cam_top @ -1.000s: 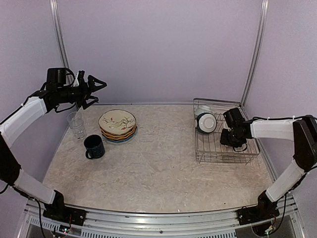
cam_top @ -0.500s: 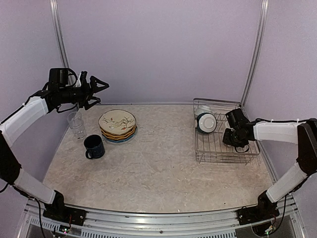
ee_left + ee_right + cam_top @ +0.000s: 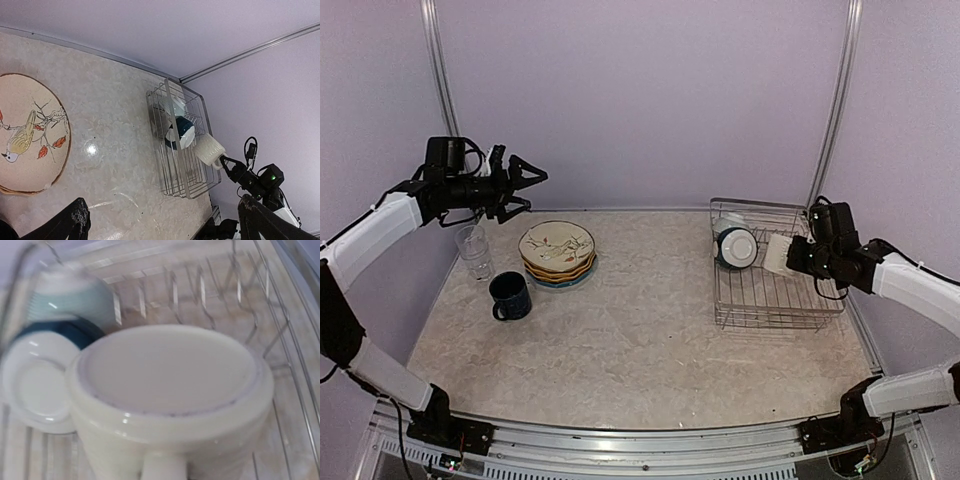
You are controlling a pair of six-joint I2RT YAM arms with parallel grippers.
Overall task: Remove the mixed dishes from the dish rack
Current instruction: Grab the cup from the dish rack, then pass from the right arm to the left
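Status as I read it from the console: right gripper [image 3: 792, 257] is clamped on the cream mug [image 3: 776, 254], which hangs just above the right side of the dish rack [image 3: 760, 300], at the right of the overhead frame. In the right wrist view the mug [image 3: 170, 390] fills the centre, handle toward the bottom edge. The fingers themselves are hidden behind it. The teal bowl [image 3: 736, 246] stands on edge in the far left part of the rack, pale underside facing the camera, just left of the mug. A second pale dish behind it is too blurred for me to name.

Left gripper [image 3: 525, 185] sits in the upper left of the overhead frame, raised over the table [image 3: 640, 350], jaws spread wide and holding nothing.

Unloaded items lie left of centre: the stacked patterned plates [image 3: 557, 250], the clear glass tumbler [image 3: 474, 250] upright to their left, and the dark blue mug [image 3: 509, 295] upright just below them, each apart from the others
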